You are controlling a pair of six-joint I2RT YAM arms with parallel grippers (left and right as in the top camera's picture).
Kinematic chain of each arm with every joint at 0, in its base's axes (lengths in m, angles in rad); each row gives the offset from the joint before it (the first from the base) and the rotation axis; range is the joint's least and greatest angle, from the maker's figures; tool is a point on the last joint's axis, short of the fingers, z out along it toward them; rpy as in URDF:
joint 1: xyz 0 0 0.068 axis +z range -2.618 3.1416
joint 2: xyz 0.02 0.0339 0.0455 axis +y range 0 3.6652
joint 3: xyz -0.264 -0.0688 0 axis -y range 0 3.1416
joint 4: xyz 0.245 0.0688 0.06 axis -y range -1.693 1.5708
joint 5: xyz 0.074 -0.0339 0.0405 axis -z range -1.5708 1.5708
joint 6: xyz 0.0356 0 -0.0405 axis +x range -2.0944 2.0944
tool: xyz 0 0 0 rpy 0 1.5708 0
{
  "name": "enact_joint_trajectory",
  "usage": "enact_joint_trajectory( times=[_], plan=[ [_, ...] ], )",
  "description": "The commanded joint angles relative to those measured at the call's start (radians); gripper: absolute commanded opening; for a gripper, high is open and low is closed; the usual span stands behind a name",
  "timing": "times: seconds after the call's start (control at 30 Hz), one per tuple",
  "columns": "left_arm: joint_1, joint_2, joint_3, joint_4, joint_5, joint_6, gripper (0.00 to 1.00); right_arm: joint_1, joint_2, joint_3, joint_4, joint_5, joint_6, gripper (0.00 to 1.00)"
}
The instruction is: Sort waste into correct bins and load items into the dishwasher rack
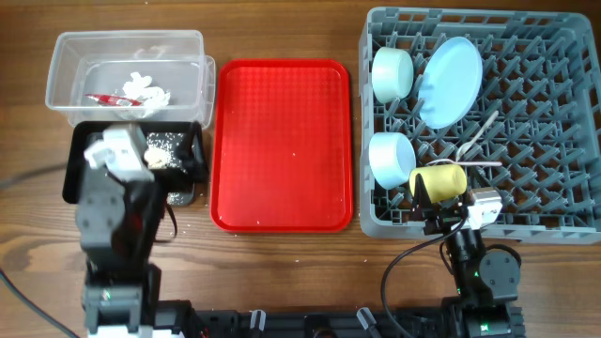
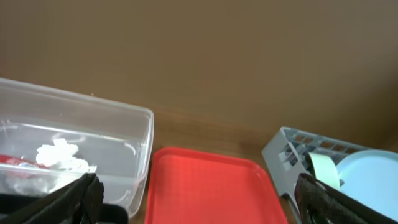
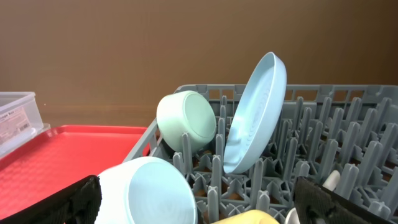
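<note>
The table (image 1: 282, 282) is matt, grained wood. The red tray (image 1: 282, 141) is glossy plastic, the tub (image 1: 64, 68) clear plastic, the rack (image 1: 488, 228) matt grey plastic. The plate (image 1: 453, 80) and 2 bowls (image 1: 392, 73) look smooth.

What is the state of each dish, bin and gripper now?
Plate, on edge, tilted, in the rack.
Far bowl, on its side in the rack.
Near bowl, on its side in the rack.
Cup, on its side in the rack.
Tub, holds wrapper and paper.
Black tray, holds crumbs.
Left gripper, open.
Right gripper, open.
</note>
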Motion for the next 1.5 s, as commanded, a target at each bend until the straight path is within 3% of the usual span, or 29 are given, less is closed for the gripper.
enact_joint_trajectory(
  times=[0.0,0.3,0.77,0.97,1.3,1.47],
  plan=[
    [0.003,-0.133,-0.154,0.073,-0.001,0.021,1.00,-0.005,-0.013,-0.002,0.005,-0.016,0.014,1.00],
    [0.003,-0.381,-0.345,0.141,0.013,0.021,1.00,-0.005,-0.013,-0.002,0.005,-0.016,0.014,1.00],
    [-0.004,-0.594,-0.491,0.160,0.020,0.021,1.00,-0.005,-0.013,-0.002,0.005,-0.016,0.014,1.00],
    [-0.004,-0.600,-0.543,0.205,-0.003,0.021,1.00,-0.005,-0.013,-0.002,0.004,-0.016,0.014,1.00],
    [-0.004,-0.600,-0.544,0.012,-0.025,0.021,1.00,-0.005,-0.013,-0.002,0.005,-0.016,0.014,1.00],
    [-0.009,-0.600,-0.544,0.015,-0.028,0.021,1.00,-0.005,-0.013,-0.002,0.004,-0.016,0.014,1.00]
  ],
)
